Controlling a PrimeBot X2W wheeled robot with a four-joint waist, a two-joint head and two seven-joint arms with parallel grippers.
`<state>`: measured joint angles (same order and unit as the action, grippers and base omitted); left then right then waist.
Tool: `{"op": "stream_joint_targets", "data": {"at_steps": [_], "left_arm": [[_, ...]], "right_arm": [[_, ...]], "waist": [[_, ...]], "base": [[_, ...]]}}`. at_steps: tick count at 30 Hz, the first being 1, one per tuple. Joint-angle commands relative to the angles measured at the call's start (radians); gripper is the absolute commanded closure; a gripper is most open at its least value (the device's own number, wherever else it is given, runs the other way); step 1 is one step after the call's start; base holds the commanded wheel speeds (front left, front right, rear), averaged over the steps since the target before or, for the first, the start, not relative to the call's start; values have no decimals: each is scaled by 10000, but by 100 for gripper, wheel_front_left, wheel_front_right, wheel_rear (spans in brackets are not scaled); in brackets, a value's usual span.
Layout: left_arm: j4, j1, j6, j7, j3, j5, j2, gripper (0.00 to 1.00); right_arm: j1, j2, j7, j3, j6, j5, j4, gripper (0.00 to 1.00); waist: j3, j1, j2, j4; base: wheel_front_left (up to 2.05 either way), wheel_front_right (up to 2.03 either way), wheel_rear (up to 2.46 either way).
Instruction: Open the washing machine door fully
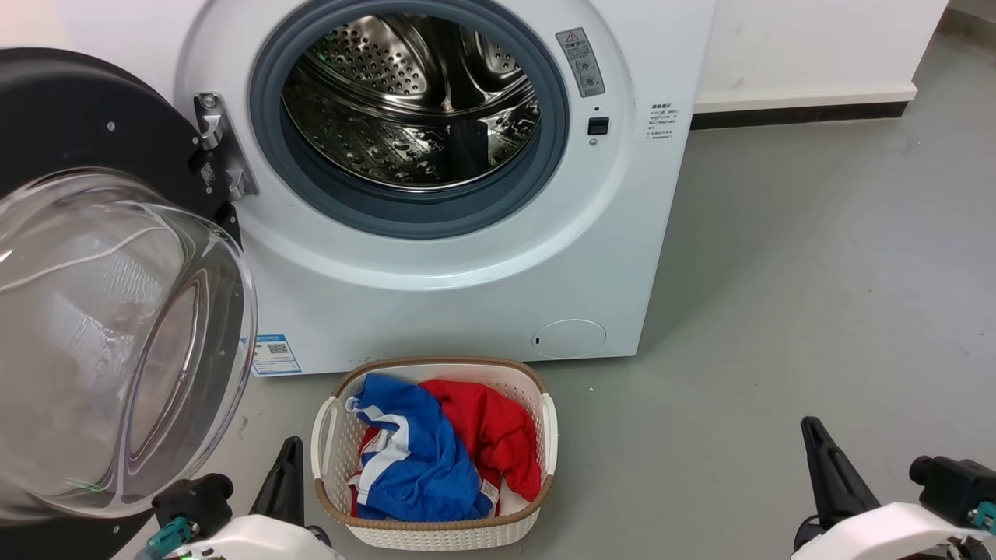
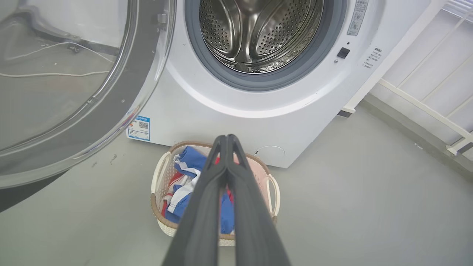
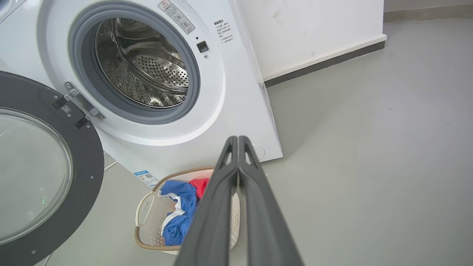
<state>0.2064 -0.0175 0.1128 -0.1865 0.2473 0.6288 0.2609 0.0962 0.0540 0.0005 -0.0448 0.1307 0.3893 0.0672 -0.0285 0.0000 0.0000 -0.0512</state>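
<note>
Head view has the washing machine door (image 1: 117,334) swung wide open at the left of the washing machine (image 1: 467,303), glass bowl bulging toward the near side, steel drum (image 1: 412,101) fully exposed. Left gripper (image 2: 226,139) is pinched together with nothing in it, right gripper (image 3: 238,139) same deal, both low on the near side, fingers clear of the door. White basket (image 1: 436,537) with red and blue clothes (image 1: 420,459) sits on the floor (image 1: 778,311) just in front of the machine
</note>
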Motion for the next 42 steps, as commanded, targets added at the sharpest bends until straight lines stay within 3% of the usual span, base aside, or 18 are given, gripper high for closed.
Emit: {"op": "stream_joint_targets", "data": {"at_steps": [1, 17, 42], "left_arm": [[-97, 300, -117, 93, -209, 413, -26, 100], [16, 550, -637, 708, -933, 2531, -451, 100], [126, 820, -1264, 1473, -1830, 5074, -995, 100]], "right_arm": [[-332, 7, 31, -50, 0, 509, -67, 100], [-733, 0, 274, -196, 0, 3102, 334, 100], [-1221, -10, 577, -371, 0, 6239, 825, 100]], "waist": [[5, 0, 0, 9], [50, 0, 0, 83], [119, 0, 0, 193]], "base": [[0, 0, 0], [0, 0, 0], [0, 0, 0]]}}
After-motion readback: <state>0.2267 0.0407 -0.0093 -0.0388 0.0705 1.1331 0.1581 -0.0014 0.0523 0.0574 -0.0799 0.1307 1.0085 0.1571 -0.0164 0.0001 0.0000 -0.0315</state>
